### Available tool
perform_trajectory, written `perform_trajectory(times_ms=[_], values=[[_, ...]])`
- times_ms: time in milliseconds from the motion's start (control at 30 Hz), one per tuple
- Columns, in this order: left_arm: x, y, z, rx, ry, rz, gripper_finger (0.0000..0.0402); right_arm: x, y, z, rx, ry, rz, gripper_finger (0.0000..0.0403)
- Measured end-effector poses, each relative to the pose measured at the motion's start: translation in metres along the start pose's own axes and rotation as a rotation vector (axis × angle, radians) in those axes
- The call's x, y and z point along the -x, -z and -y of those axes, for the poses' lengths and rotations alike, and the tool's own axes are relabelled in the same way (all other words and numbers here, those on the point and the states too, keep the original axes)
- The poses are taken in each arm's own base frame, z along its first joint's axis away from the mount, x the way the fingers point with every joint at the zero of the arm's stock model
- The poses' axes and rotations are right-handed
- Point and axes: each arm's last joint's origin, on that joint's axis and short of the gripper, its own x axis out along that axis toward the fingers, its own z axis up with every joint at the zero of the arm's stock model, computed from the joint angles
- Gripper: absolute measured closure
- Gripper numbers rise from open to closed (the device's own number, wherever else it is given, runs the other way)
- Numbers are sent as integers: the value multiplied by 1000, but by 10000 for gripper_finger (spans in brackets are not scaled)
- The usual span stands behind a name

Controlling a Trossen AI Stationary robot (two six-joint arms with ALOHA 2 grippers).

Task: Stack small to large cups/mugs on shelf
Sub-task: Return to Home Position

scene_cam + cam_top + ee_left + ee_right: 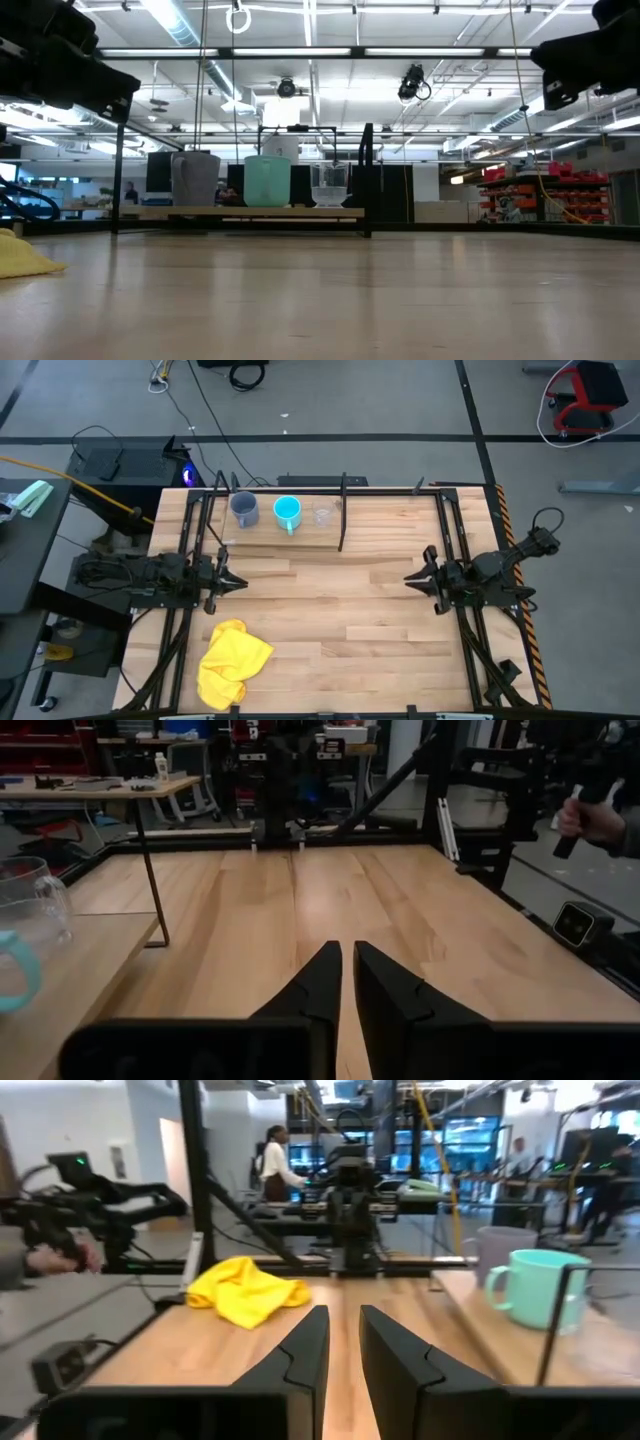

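Note:
Three vessels stand side by side on the narrow wooden shelf [280, 538] at the table's far side: a grey-blue mug [244, 509] on the left, a cyan mug [287, 512] in the middle and a small clear cup [322, 515] on the right. In the low view they stand upright on their bases: grey-blue mug [195, 179], cyan mug [267, 181], clear cup [329, 185]. My left gripper [243, 581] is at the table's left, shut and empty, nearer than the shelf. My right gripper [408, 580] is at the right, shut and empty. The two grippers point at each other.
A crumpled yellow cloth [232, 663] lies at the table's near left. Thin black posts [341, 520] stand at the shelf's ends. Bare tabletop [330, 600] lies between the grippers. A person's hand [585, 815] shows beyond the table's near edge, and people stand in the room behind.

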Motion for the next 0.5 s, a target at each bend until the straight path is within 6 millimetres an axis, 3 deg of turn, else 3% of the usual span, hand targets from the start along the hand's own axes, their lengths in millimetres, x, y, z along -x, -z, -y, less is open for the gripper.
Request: perform_trajectory(times_ms=[267, 500], values=[[0, 0, 0, 0, -1, 7, 373, -1, 0, 3, 67, 35, -1, 337], [0, 0, 0, 0, -1, 8, 367, -1, 0, 3, -18, 33, 0, 337]])
